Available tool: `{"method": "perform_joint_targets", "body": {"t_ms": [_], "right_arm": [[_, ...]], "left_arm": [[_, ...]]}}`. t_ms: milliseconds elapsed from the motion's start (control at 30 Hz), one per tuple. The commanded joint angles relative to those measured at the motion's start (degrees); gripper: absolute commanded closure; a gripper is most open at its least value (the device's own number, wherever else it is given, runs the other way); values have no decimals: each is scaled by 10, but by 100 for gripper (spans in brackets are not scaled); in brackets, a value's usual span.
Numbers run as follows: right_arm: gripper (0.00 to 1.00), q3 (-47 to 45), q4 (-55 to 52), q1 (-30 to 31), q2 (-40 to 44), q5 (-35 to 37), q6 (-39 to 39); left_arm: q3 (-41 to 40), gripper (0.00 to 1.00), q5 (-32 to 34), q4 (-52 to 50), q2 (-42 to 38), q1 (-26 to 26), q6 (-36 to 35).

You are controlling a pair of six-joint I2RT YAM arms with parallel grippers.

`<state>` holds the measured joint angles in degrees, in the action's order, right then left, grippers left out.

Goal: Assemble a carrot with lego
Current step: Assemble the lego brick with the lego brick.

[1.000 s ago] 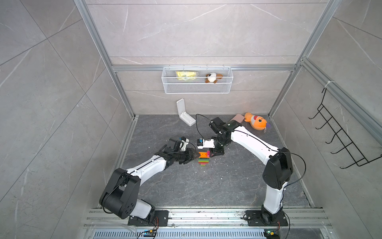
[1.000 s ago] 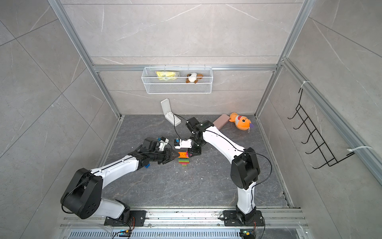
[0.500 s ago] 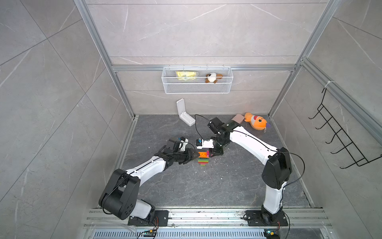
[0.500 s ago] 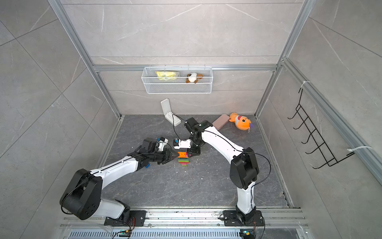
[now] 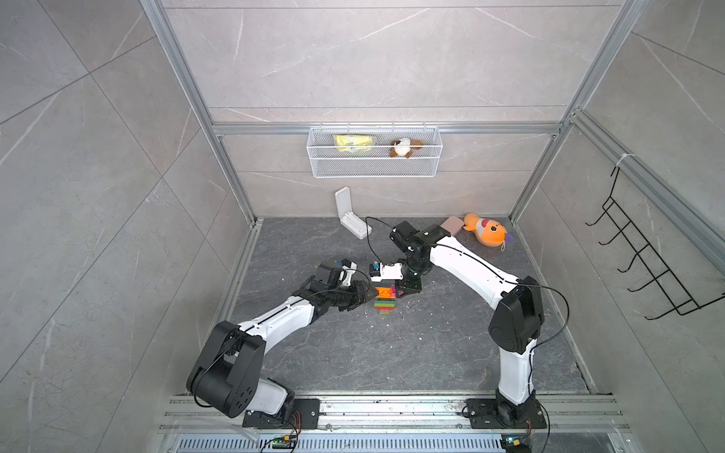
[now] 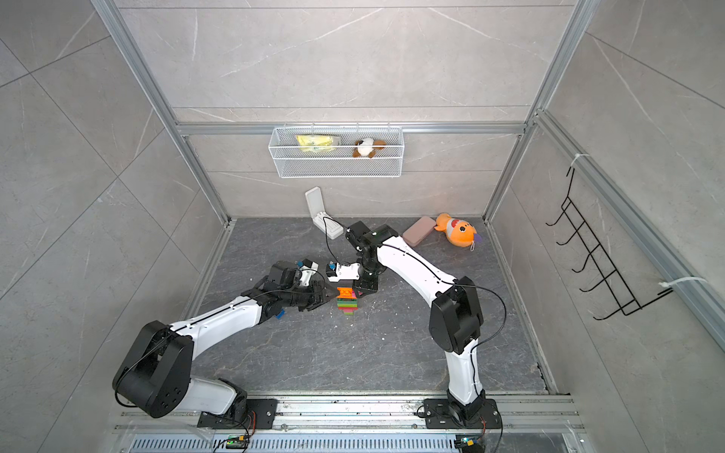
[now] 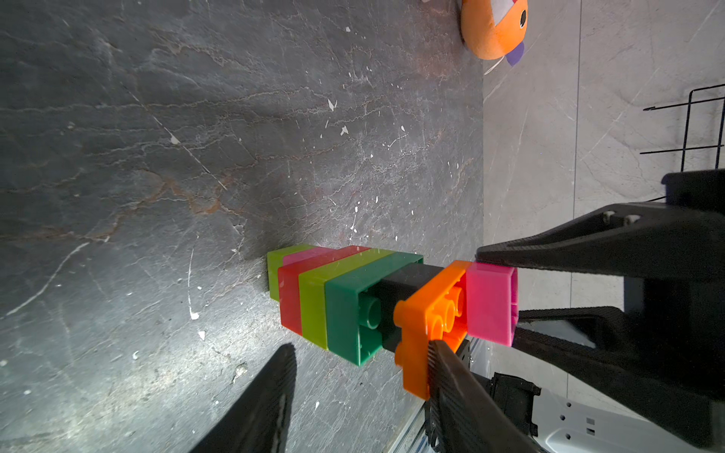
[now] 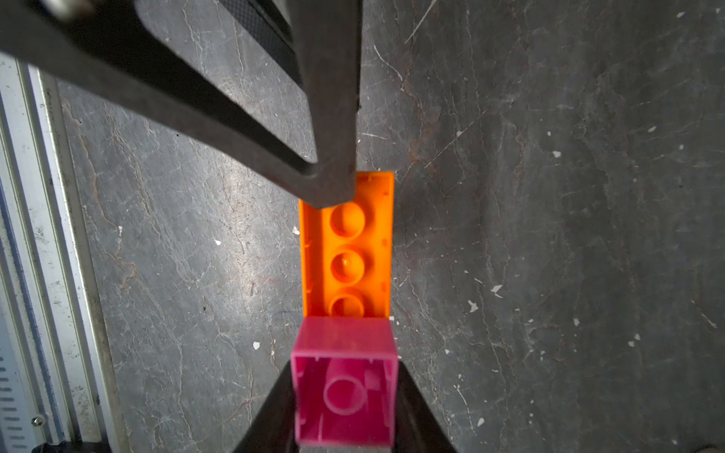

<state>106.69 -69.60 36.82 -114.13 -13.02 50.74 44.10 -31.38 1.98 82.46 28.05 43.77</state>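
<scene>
Where tiled walls [image 5: 392, 59] meet, dark veined floor [image 5: 392, 353] (white-flecked), carrot [image 5: 384, 302], wire basket [image 5: 374, 168].

**Right arm** [image 5: 470, 266]: swung slightly left, in small steps over the last second. The shift shows in both top views.

**Elbow joint** [image 5: 516, 317]: now sits further left over the table than a second ago.

**Black wrist block** [image 5: 404, 235]: drawn left, so it now stands a little closer to the white hinged case [image 5: 343, 202] at the far side.

**White wrist-camera housing** [image 5: 386, 271]: edged left. The gap between it and the left arm's wrist [image 5: 329, 274] is a little narrower than before.

**Right fingers** [image 8: 266, 423], pinching the pink brick [image 8: 345, 392]: any shift here is too small to tell.
</scene>
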Motion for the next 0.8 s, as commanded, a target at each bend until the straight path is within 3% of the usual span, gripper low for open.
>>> {"method": "perform_joint_targets", "body": {"t_ms": [0, 267, 767], "right_arm": [[85, -14, -26, 7, -41, 25, -20], [79, -1, -19, 7, -26, 18, -22], [57, 4, -4, 7, -4, 3, -30]], "left_arm": [[-8, 43, -7, -7, -12, 2, -2], [-19, 44, -4, -2, -14, 3, -3], [0, 43, -10, 1, -21, 4, 7]]}}
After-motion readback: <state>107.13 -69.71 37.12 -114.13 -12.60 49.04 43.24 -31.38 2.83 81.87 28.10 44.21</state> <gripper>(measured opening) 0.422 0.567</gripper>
